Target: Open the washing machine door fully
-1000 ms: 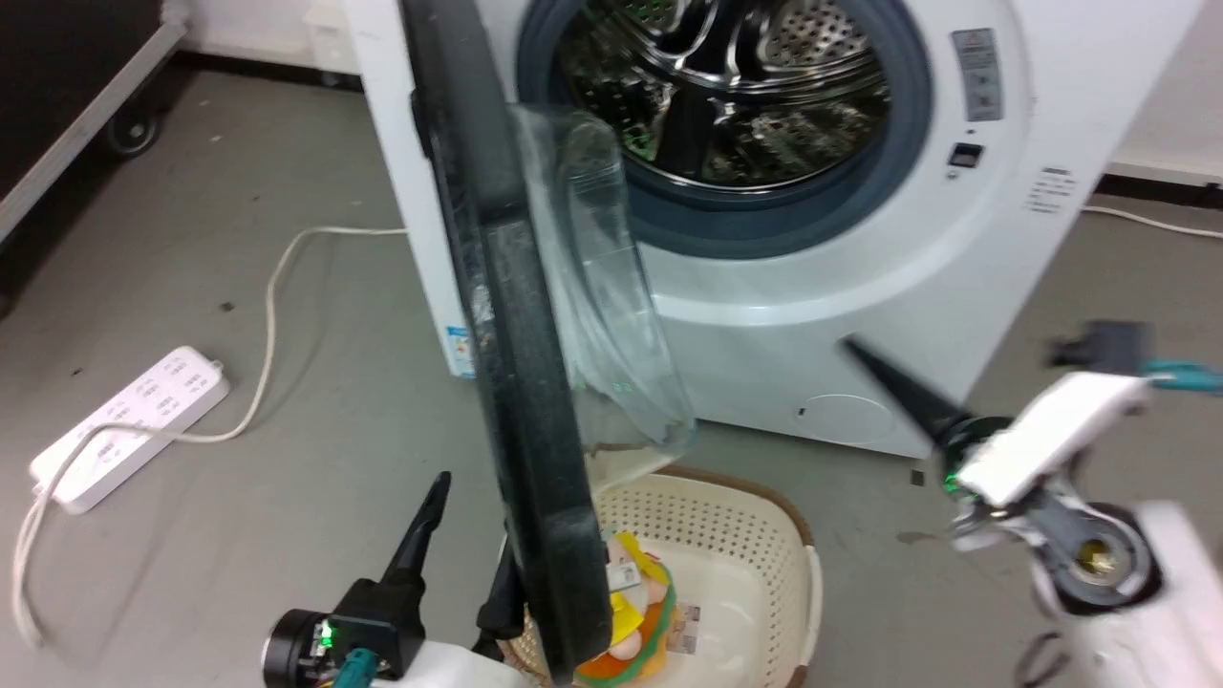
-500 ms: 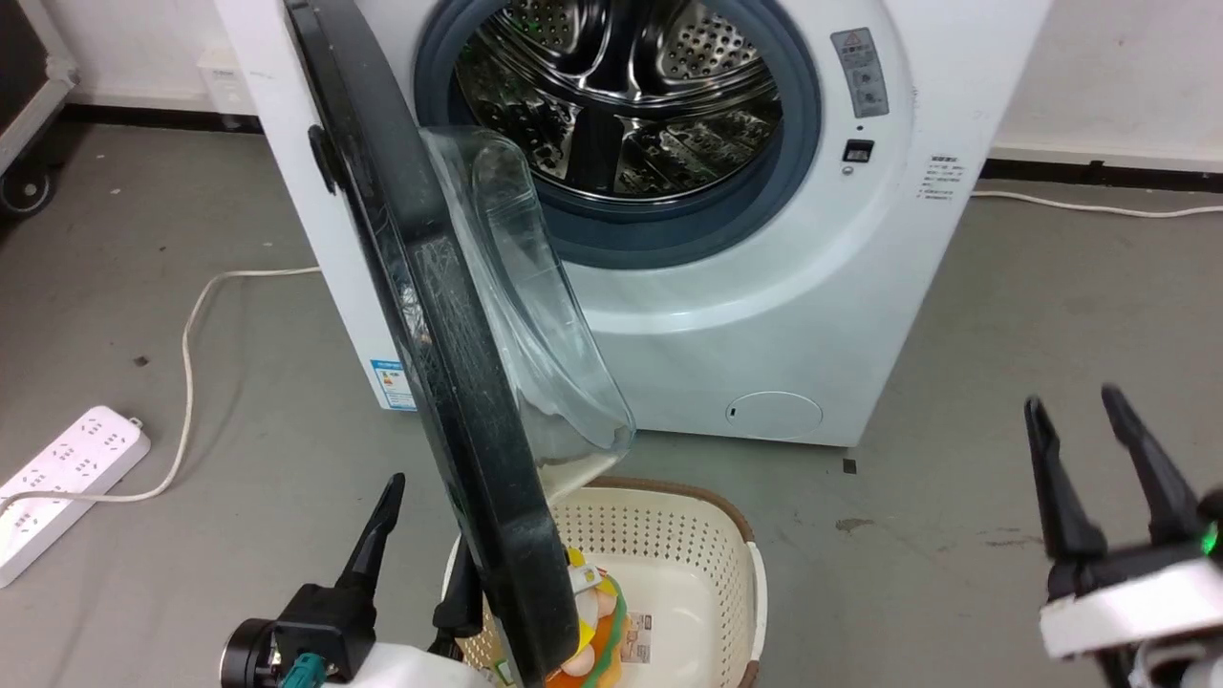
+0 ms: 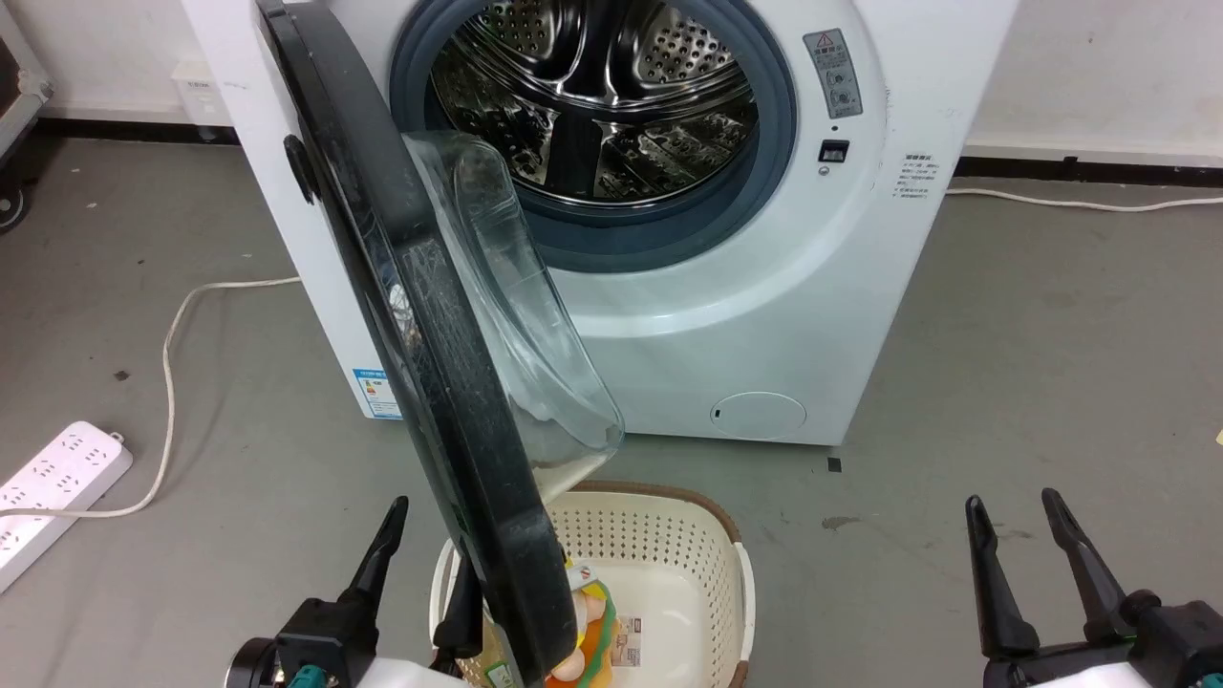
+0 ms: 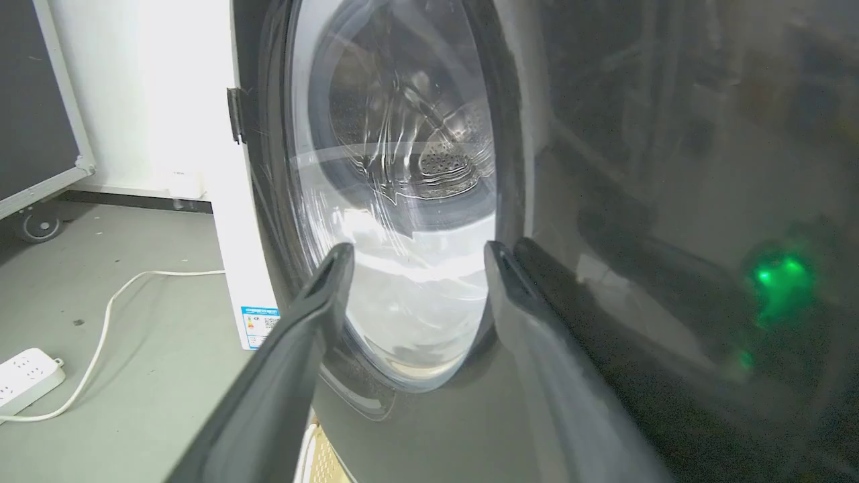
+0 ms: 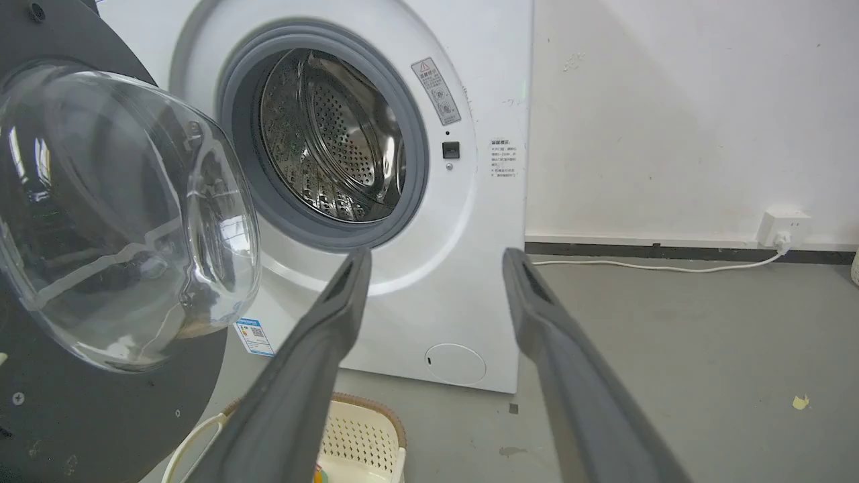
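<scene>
Outside washing machine door [image 3: 459, 430], left gripper [image 3: 425, 564] wide, empty; right gripper [image 3: 1011, 505] likewise. I fear left push swings it shut.

Basket [image 3: 669, 535] half behind the washing machine door [image 3: 430, 334]; power strip [image 3: 57, 473] partly beyond head view's left edge.

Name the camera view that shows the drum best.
Right wrist view: the drum shows uncropped, sharp. The head view crops its top; the left wrist view shows it warped through the washing machine door.
</scene>
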Robot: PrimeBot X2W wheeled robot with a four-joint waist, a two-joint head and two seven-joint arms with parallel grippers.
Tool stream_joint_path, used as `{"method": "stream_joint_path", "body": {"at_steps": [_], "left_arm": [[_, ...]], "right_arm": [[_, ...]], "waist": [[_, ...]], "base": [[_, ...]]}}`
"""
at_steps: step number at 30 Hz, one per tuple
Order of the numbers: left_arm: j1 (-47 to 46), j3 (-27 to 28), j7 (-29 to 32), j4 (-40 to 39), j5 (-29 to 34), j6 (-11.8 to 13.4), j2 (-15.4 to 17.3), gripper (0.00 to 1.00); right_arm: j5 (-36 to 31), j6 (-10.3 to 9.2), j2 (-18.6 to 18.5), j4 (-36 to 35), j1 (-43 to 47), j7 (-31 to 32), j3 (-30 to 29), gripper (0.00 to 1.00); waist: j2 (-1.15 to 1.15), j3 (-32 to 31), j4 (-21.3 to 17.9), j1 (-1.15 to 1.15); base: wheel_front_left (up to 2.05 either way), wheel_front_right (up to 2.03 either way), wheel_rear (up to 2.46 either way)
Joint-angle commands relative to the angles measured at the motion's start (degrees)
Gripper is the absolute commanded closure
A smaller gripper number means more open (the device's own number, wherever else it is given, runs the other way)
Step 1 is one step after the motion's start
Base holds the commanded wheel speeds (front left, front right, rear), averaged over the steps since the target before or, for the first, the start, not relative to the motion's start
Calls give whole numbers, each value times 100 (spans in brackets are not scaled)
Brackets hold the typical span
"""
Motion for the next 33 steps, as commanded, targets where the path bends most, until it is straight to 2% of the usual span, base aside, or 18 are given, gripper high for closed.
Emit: {"method": "stream_joint_path", "body": {"at_steps": [1, 7, 8, 9, 13, 17, 20, 26, 33], "left_arm": [[43, 1, -30, 14, -21, -38, 8, 0], [13, 72, -30, 27, -52, -16, 8, 0], [1, 91, -30, 2, -75, -2, 8, 79], [-7, 99, -30, -24, -90, 0, 8, 100], [-65, 213, -30, -231, -146, 28, 8, 100], [-173, 456, -30, -729, -278, 182, 8, 100], [-335, 658, -30, -1286, -516, 324, 8, 100], [-819, 689, -30, -2584, -350, 464, 8, 100], [-876, 186, -16, -3259, -167, 188, 20, 100]], "right_arm": [[-46, 6, 16, -35, 78, -25, 1, 0], [-53, 6, 61, 0, 117, -25, 65, 0], [-48, 6, 73, 4, 113, -25, 69, 0], [-49, 6, 85, 12, 110, -25, 71, 0], [-44, 6, 128, 42, 88, -25, 86, 0], [-28, 6, 150, 56, 57, -26, 80, 0], [-21, 6, 156, 61, 50, -26, 65, 0], [-28, 6, 163, 81, 70, -26, 43, 0], [55, 6, 170, 116, 58, -26, 93, 0]], "waist": [[0, -4, 5, 0], [0, -17, 26, 0], [0, -18, 28, 0], [0, -21, 29, 0], [0, -38, 31, 0], [0, -68, 35, 0], [0, -91, 48, 0], [0, -118, 94, 0], [0, -121, 132, 0]], "base": [[0, 0, 0], [0, 0, 0], [0, 0, 0], [0, 0, 0], [0, 0, 0], [0, 0, 0], [0, 0, 0], [0, 0, 0], [0, 0, 0]]}}
